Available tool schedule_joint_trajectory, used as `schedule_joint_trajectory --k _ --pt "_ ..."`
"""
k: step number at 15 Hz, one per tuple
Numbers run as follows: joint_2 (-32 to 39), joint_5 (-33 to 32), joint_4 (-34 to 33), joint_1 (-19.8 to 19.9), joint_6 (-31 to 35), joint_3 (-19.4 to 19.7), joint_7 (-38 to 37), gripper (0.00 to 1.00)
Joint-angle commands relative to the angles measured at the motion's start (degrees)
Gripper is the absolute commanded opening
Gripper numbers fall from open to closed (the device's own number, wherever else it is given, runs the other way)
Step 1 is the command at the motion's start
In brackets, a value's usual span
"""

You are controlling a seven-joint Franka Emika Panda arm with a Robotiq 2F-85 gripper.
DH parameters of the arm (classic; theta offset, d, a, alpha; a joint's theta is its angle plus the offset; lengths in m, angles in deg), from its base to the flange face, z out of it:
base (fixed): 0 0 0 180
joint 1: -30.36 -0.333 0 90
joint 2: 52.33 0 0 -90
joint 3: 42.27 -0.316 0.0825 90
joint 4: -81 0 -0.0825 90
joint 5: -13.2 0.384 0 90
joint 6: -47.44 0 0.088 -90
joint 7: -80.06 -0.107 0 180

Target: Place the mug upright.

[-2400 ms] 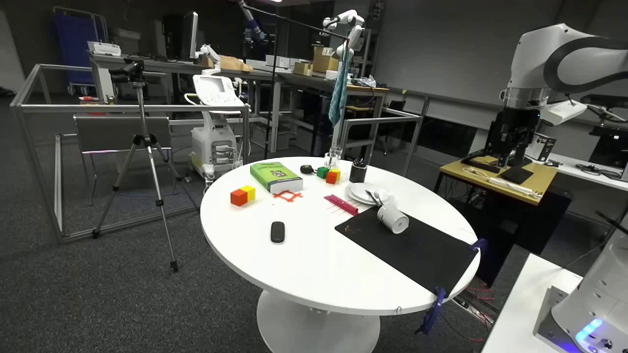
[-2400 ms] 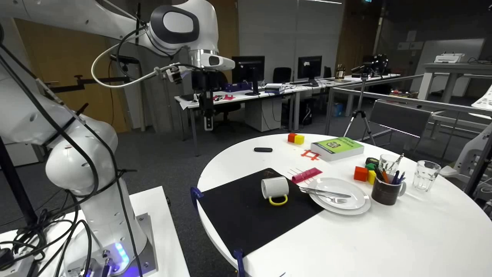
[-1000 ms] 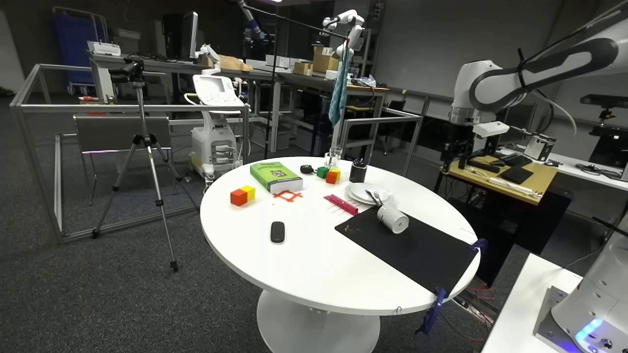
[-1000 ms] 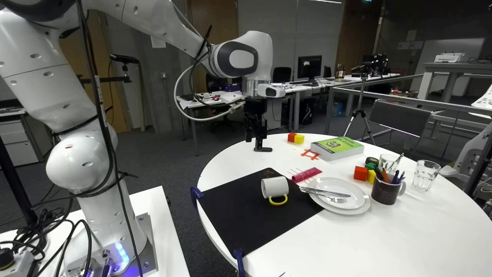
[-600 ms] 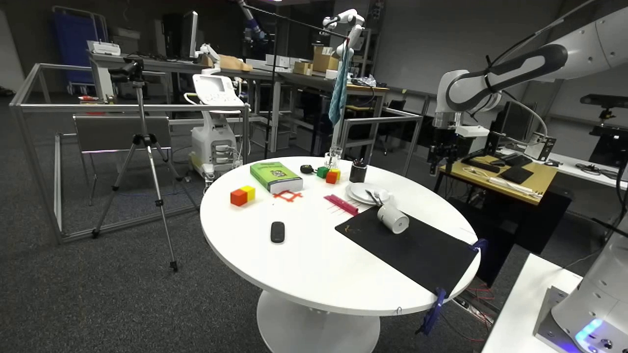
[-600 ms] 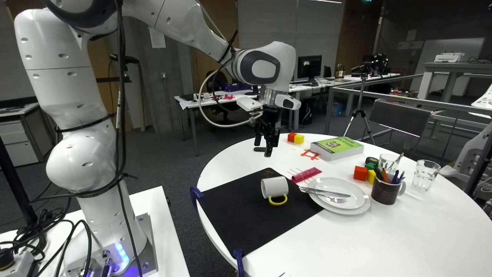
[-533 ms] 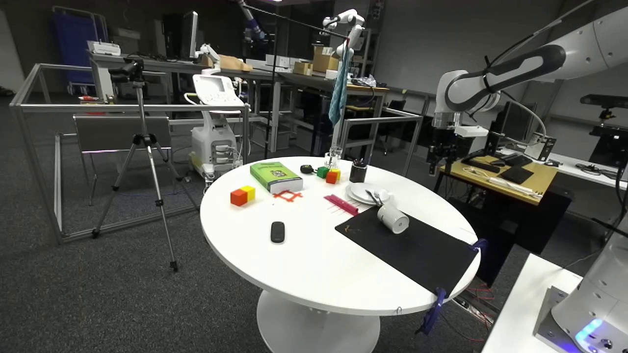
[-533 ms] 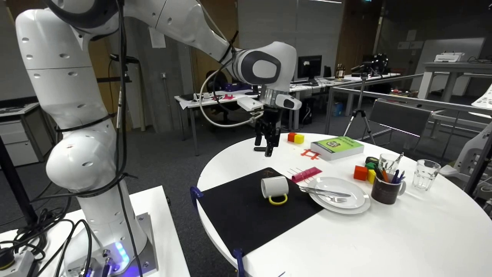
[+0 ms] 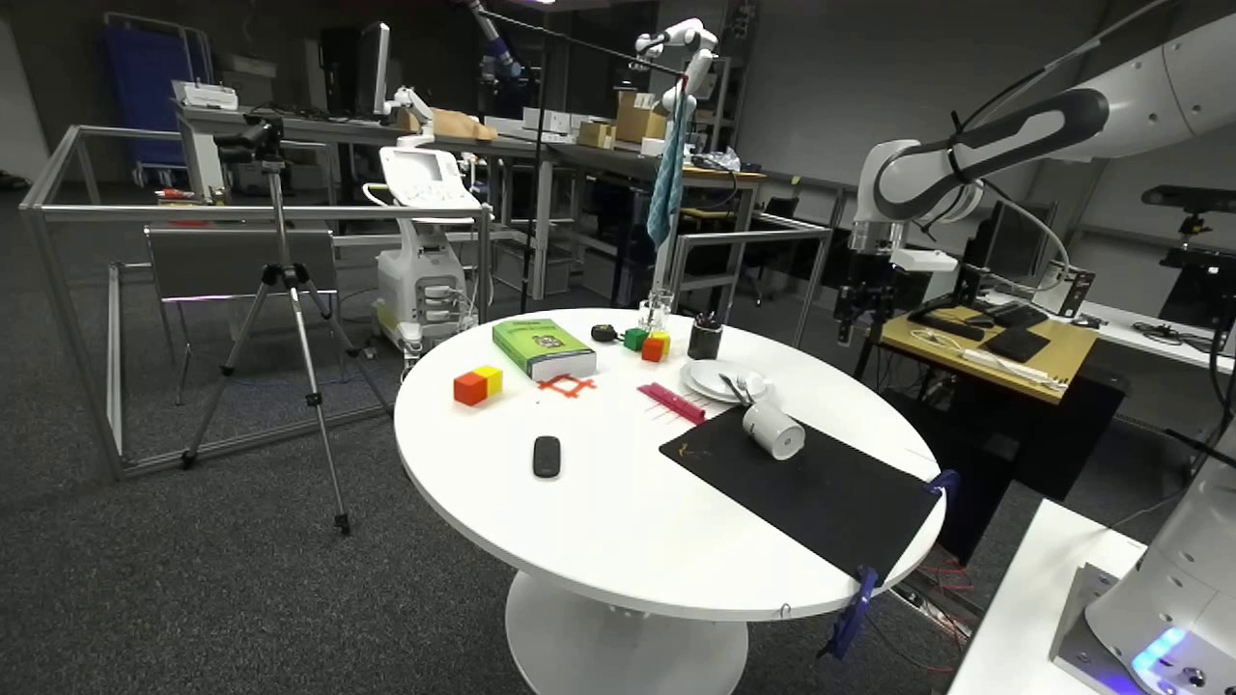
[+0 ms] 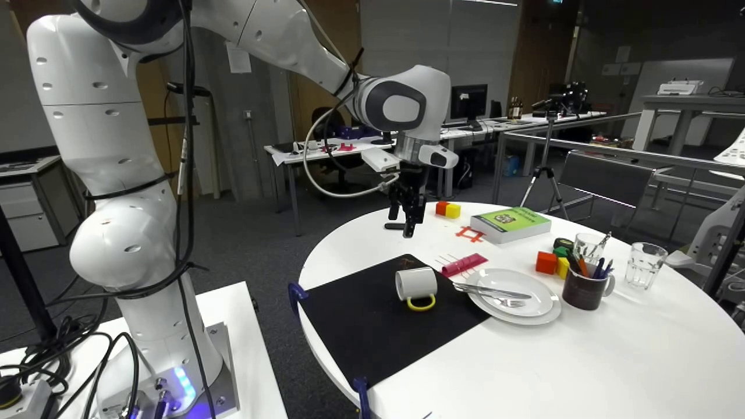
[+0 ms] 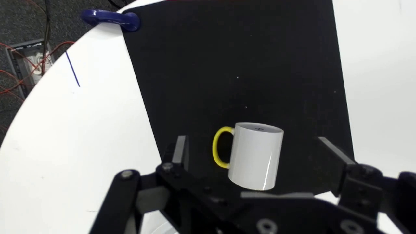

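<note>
A white mug with a yellow handle lies on its side on the black mat, in both exterior views (mug [image 9: 773, 431], mug [image 10: 417, 283]). In the wrist view the mug [image 11: 255, 156] shows its base at the top and its handle at the left. My gripper [image 11: 251, 137] is open and empty, with the fingers far apart to left and right of the mug in that view. In both exterior views the gripper [image 9: 859, 335] hangs above the table, apart from the mug; the gripper also shows pointing down in an exterior view [image 10: 401, 226].
The black mat [image 10: 372, 331] is clamped by blue clamps [image 11: 110, 19] at the table edge. Beside the mug are stacked white plates [image 10: 550, 314] with cutlery and a pink piece [image 10: 464, 264]. A dark pen mug [image 10: 584, 291], glasses [image 10: 645, 266], coloured blocks and a green book [image 10: 511, 224] stand farther off.
The arm has swung out over the table and lowered, bringing the gripper closer to the mug. Over the last half second it has barely moved. The mug has not moved.
</note>
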Motion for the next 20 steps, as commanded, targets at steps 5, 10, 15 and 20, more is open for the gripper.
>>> schedule_joint_trajectory --k 5,10,15,20 --pt "5.52 10.56 0.43 1.79 12.63 2.24 14.73 1.0" --pt "12.7 17.15 -2.56 5.04 11.15 1.96 26.43 1.0" --pt "17.45 16.85 -5.05 7.21 11.09 1.25 31.48 1.0" --pt "18.49 15.55 -5.17 7.25 10.7 1.11 29.18 1.0"
